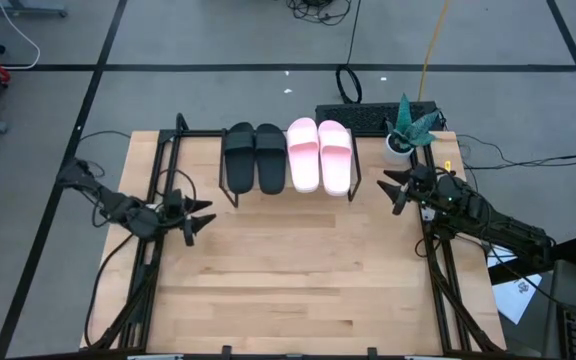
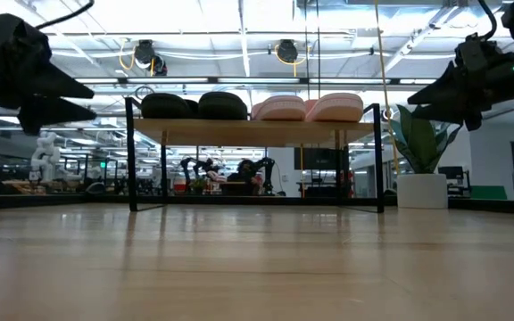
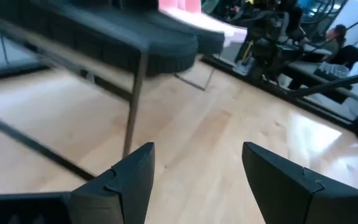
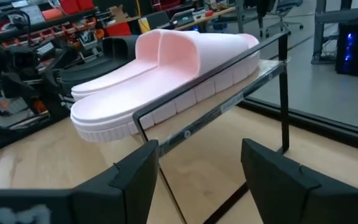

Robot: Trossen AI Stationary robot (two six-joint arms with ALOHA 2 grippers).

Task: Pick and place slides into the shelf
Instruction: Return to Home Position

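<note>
Four slides line the shelf (image 2: 252,131) at the table's (image 1: 298,270) far edge: two black (image 1: 239,158), two pink (image 1: 303,155), filling its width. The left hand (image 1: 204,220) hovers released off the shelf's left end, the right hand (image 1: 388,192) released off its right, with broad bare wood between them.

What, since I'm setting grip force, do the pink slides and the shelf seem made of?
The pink slides look like moulded foam or soft rubber: matte, one-piece, with a ribbed sole edge. The shelf has a pale plank top, seemingly wood by its colour, on thin black legs, probably painted metal.
</note>
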